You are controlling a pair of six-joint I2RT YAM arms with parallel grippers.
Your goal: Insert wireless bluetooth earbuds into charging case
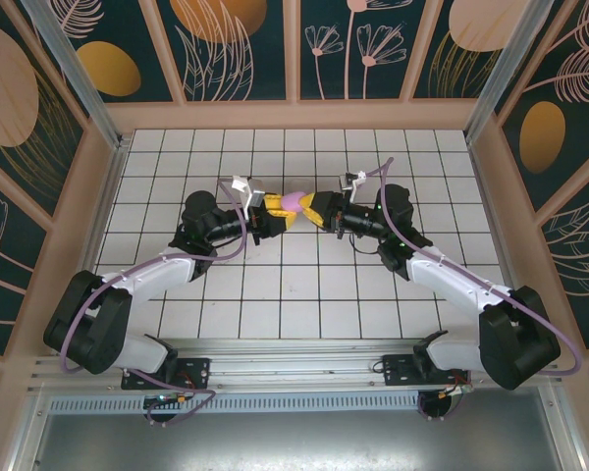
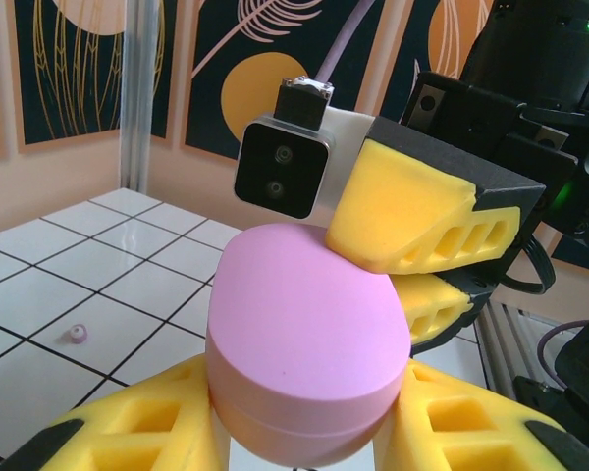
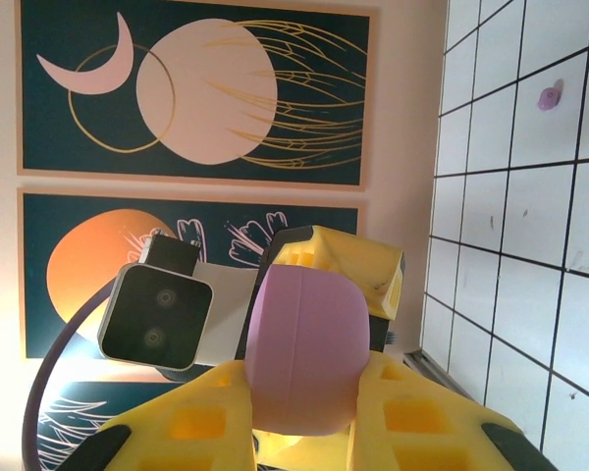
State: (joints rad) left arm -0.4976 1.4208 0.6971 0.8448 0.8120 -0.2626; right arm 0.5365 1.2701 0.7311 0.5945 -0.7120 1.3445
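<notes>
We hold the pink oval case (image 2: 304, 324) mid-air over the table's centre, right gripper pinching one end and left gripper (image 1: 279, 215) around the other, not yet closed; it is shut, and this is probably a handover from the right gripper to the left

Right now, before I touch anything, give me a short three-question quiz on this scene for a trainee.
1. True or false: the pink oval piece lies flat on the table.
2. Which tool grips it? A: the left tool. B: the right tool. C: both.
3. What small thing lies on a tile in the left wrist view?

Key: 1 false, it is held up between the two arms. 2 B. 3 a pinkish speck.
</notes>
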